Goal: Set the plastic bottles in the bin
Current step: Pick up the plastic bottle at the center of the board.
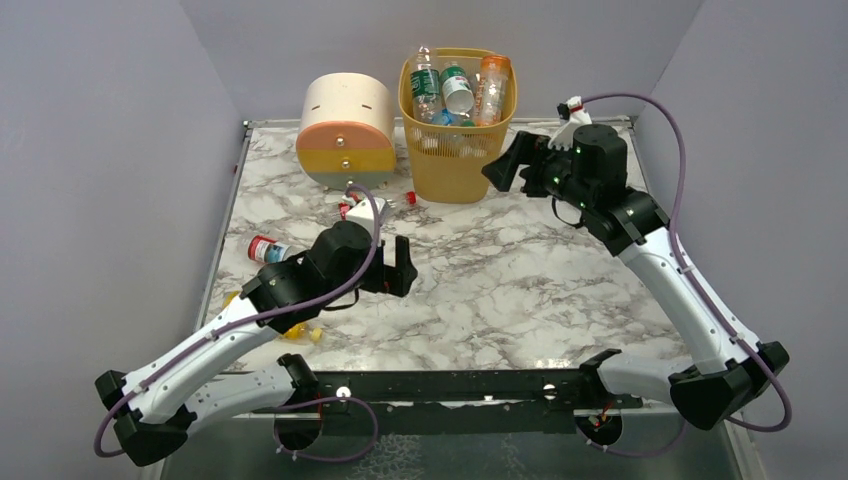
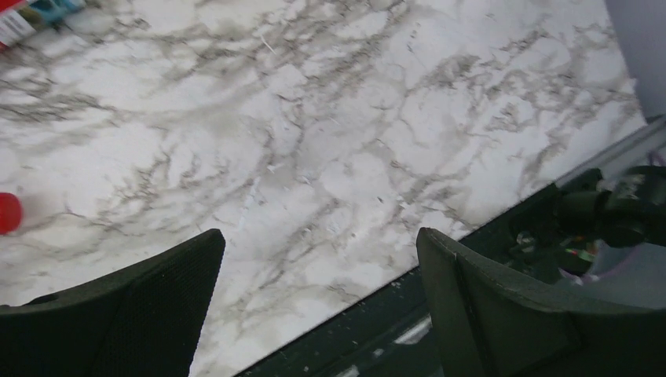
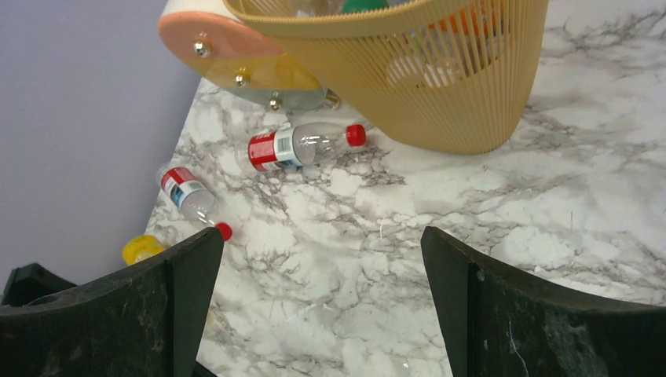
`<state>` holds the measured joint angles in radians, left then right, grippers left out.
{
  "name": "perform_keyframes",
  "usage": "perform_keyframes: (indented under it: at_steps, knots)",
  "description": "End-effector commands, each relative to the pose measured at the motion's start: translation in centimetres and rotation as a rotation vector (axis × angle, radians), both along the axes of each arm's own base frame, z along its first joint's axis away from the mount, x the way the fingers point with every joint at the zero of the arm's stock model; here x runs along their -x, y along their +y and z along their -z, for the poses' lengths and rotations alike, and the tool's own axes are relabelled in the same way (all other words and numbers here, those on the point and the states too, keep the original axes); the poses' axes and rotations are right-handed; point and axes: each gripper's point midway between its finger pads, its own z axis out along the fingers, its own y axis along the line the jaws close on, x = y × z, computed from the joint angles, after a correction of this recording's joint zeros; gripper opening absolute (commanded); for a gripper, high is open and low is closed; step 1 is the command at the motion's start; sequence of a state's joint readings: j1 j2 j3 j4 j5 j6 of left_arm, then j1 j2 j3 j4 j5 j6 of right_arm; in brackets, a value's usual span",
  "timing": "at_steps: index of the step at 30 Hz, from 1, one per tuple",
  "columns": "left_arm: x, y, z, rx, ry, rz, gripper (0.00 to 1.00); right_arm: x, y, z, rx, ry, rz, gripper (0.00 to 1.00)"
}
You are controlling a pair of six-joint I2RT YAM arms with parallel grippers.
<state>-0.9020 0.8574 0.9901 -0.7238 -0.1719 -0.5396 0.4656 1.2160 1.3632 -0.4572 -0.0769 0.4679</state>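
L hand [image 1: 402, 268], R hand [image 1: 506, 164] wide open, empty; bottles [image 1: 266, 249] left of L, bin [image 1: 456, 165] by R.

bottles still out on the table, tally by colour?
Red-label bottles: 2
Yellow bottle: 1, partly hidden
Total on the table: 3

Left tool [image 2: 318, 306]: spread wide, nothing held. Marble tabletop [image 2: 330, 118] below; black rail [image 2: 503, 243] at its edge. Red cap [image 2: 8, 212]; labelled bottle [image 2: 27, 17].
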Motion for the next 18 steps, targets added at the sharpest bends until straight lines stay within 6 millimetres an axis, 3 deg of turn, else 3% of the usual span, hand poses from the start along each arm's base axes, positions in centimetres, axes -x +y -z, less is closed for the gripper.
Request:
perform_keyframes:
  at_steps: [1, 10, 18]
  knots:
    - [-4.1, 2.3, -0.3, -0.216, -0.134, -0.089, 0.99, 2.6, 0.5, -0.5, -0.068, 0.021, -0.054, 1.0]
    - [-10.1, 3.0, 1.7, -0.276, -0.137, -0.087, 0.99, 3.9, 0.4, 1.8, -0.057, 0.071, -0.08, 1.0]
    - [-14.1, 6.8, 4.3, -0.406, -0.137, -0.104, 0.97, 4.5, 0.7, 3.3, -0.038, 0.122, -0.115, 1.0]
